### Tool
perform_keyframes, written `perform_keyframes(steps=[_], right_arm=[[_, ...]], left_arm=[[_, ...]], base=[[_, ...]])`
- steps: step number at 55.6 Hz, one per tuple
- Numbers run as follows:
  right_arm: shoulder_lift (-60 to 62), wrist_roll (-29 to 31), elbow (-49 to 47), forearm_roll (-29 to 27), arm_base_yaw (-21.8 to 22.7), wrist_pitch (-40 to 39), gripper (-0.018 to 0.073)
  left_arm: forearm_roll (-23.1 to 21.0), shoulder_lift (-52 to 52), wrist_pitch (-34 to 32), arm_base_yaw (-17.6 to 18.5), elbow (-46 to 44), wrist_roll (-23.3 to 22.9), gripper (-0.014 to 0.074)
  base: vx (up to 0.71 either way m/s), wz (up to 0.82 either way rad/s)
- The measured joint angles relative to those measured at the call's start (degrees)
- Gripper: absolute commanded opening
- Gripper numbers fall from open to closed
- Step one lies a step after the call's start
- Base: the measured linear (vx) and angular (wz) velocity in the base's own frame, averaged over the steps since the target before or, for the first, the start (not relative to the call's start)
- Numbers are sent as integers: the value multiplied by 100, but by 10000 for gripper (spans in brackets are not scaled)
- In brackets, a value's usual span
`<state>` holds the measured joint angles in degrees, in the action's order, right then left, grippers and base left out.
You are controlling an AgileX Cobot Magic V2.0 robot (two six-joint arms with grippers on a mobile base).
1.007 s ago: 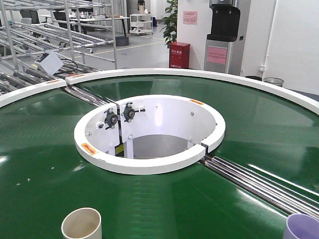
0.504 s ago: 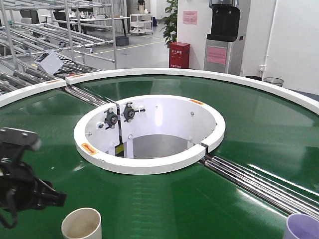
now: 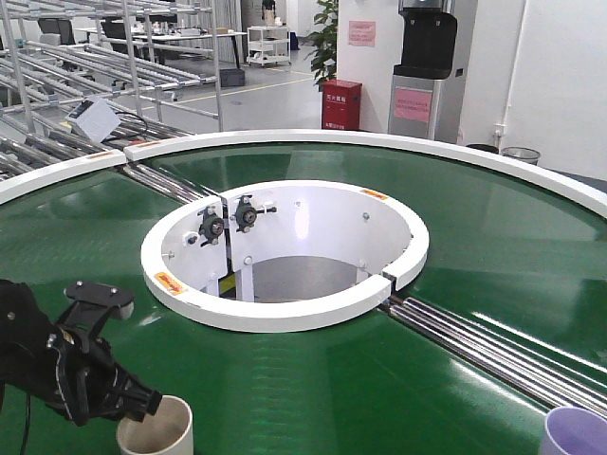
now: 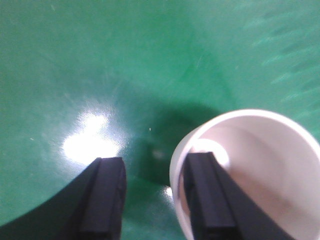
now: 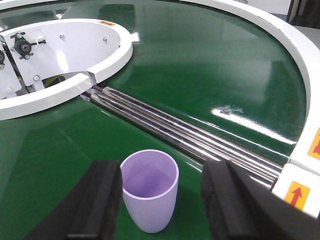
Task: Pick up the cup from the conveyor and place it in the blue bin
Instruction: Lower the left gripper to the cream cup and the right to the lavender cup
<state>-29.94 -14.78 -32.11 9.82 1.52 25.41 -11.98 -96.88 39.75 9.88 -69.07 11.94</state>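
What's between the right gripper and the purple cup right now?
Nothing: in the right wrist view only bare green conveyor shows between the open right gripper and the upright purple cup.

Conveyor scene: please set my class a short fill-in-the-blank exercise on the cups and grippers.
The right-hand cup before the right gripper is ____ in colour.
The conveyor belt is ____ in colour.
The left gripper, at the cream cup's rim, is ____, not shut.
Missing words: purple, green, open.
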Motion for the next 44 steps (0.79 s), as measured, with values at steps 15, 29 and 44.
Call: perform_keyframes(steps=[15,29,44], right_arm=[[-75,0,-26,120,0,241,436],[-1369,-13,-945,96,0,1787,438],[-3489,311,-2540,90,0,2844,438]], left_arm=[[-77,-293,-30,0,-7,0,403],[-178,-350,-49,2,-14,99,205],[-323,-350,-1,12,-21,344,-9]], base=[[0,0],[0,0],[0,0]])
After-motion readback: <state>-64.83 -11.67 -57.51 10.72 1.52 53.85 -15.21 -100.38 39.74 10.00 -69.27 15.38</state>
